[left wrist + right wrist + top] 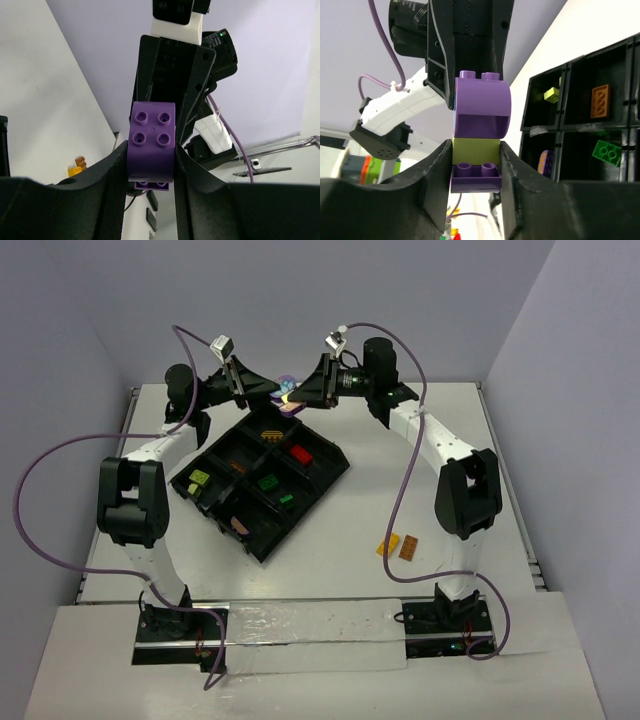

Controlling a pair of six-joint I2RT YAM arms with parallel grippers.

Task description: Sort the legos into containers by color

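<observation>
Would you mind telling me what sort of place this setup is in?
Probably a robotics lab test cell: black-and-white left arm and right arm bolted to a white table, plain pale walls boxing it in, and a black plastic divided tray holding small coloured studded bricks.

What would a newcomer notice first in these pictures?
Both grippers meet in mid-air just beyond the black tray, clamped on one stack of bricks: left gripper on the rounded purple piece, right gripper on the lime brick and purple plate under it. One yellow and one orange-brown brick lie on the table by the right arm.
</observation>
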